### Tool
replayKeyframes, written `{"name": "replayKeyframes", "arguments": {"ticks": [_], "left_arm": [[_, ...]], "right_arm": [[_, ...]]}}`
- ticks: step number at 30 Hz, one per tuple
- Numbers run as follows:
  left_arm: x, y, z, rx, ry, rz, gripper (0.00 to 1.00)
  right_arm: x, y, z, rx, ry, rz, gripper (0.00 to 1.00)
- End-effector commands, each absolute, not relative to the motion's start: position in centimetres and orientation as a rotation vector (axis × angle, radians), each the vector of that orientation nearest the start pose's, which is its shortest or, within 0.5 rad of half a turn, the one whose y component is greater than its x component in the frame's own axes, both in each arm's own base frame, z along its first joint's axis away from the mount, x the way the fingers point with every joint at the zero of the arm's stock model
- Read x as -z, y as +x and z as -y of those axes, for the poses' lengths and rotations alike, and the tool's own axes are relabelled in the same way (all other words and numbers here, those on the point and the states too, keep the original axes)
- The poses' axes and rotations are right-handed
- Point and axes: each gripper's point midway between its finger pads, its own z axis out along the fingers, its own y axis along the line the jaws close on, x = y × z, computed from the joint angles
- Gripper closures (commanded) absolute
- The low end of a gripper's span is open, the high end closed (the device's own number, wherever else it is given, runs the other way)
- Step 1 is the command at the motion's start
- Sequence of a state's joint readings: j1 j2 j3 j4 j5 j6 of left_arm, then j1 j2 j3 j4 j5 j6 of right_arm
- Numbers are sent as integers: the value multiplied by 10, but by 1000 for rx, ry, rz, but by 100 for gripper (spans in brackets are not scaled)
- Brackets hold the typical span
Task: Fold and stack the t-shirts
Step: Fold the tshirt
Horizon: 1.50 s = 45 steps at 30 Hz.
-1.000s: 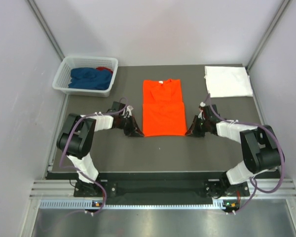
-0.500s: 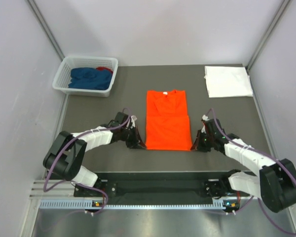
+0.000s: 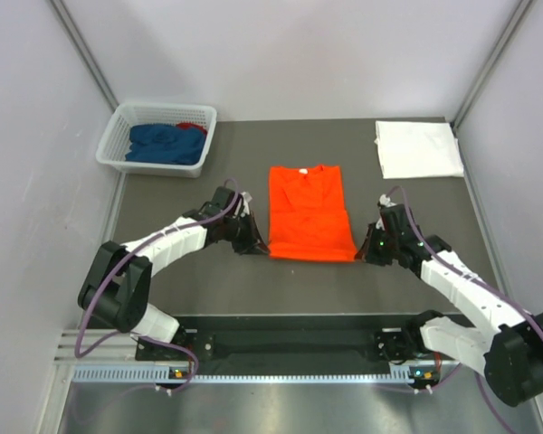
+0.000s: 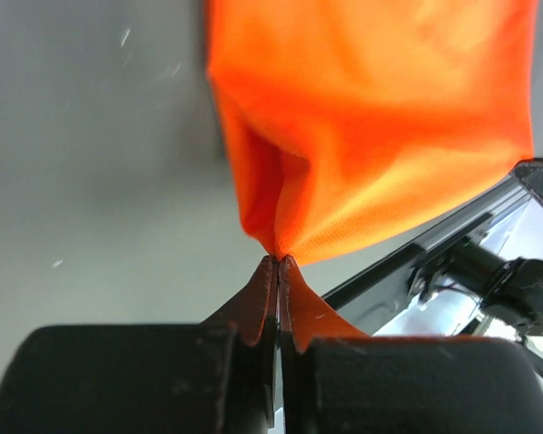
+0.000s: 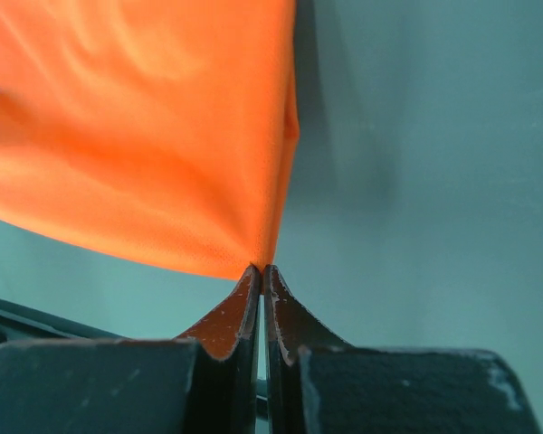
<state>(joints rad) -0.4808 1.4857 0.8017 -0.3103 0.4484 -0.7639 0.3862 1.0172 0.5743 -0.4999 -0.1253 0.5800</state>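
While left gripper & right gripper clamp hem corners of orange shirt, fold likely underway; next: carry hem evenly to collar.

Overhead camera looks down; both wrist cameras closely face the orange t-shirt.
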Motion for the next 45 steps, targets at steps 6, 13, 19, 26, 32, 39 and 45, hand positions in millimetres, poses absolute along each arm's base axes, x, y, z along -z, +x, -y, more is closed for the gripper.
{"name": "replayKeyframes", "arguments": {"ticks": [6, 13, 19, 26, 32, 39, 45], "left_arm": [[-134, 287, 246, 924, -137, -2601, 100], [-155, 321, 250, 851, -122, -2557, 100], [-169, 358, 243, 820, -154, -2509, 100], [-195, 412, 240, 883, -150, -2411, 100], [-213, 461, 239, 995, -142, -2288, 100], [-199, 511, 240, 1080, -149, -2222, 100], [-174, 551, 239, 1168, -154, -2188, 100]], "right_arm": [[-133, 247, -135, -489, 178, -2445, 100], [-156, 276, -139, -459, 166, -2417, 100], [-183, 313, -139, -425, 157, -2365, 100], [-209, 362, -134, -353, 161, -2292, 100], [-220, 409, -141, -361, 125, -2258, 100], [-215, 460, -146, -393, 127, -2251, 100], [-202, 500, -152, -437, 125, -2232, 100]]}}
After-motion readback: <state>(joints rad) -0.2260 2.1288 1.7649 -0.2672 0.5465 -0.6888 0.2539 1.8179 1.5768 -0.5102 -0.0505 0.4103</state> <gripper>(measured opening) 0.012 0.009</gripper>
